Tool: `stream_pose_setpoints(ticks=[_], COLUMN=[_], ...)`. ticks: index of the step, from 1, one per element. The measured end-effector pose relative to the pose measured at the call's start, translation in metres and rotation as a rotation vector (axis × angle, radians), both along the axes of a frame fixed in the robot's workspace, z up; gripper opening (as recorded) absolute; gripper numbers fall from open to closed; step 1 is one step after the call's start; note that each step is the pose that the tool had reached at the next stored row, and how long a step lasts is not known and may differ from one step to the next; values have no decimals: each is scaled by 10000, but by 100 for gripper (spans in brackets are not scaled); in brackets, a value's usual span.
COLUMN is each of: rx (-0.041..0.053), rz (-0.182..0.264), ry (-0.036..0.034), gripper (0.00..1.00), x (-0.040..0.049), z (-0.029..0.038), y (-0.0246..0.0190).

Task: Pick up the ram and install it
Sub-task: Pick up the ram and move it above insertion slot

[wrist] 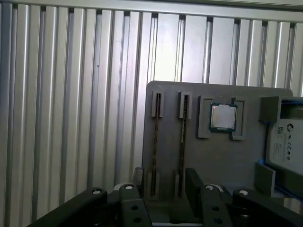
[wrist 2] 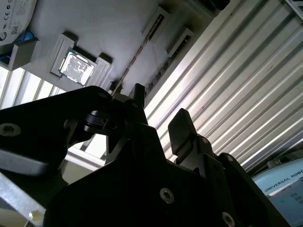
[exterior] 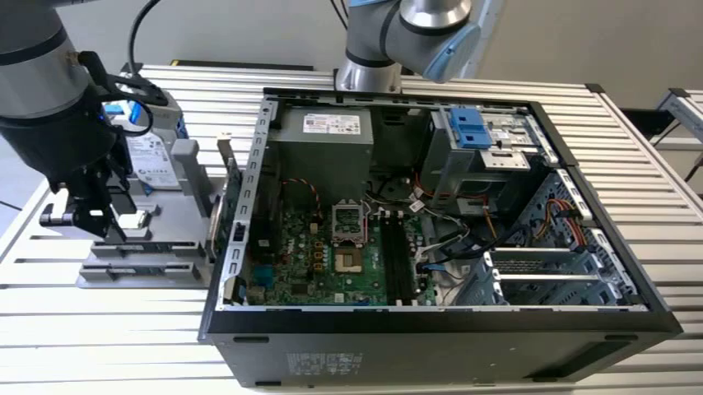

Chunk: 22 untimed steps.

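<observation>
Ram (wrist: 181, 137) stands in holder (wrist: 227, 165) slot nr its edge; pick-up step. Gripper (wrist: 165, 177) hangs open above it; I judge approach needs jaws centred on 1 stick.

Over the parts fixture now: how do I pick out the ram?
On the slatted table, at the exterior view's left of the open computer case, sits a grey parts fixture. The ram stands on edge in its long narrow slots, two sticks side by side. Unlike the square silver processor and boxy hard drive nearby, they are thin dark strips.
</observation>
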<state>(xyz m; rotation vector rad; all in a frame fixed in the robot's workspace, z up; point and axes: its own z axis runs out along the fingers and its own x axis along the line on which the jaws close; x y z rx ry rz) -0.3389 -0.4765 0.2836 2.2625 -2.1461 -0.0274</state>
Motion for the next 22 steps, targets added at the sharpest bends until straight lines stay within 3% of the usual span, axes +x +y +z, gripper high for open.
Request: stream_pose_setpoints(ticks=[22], rx=[-74], rz=[19], ry=[0], gripper=[100], x=[-25], z=[-193], y=[0])
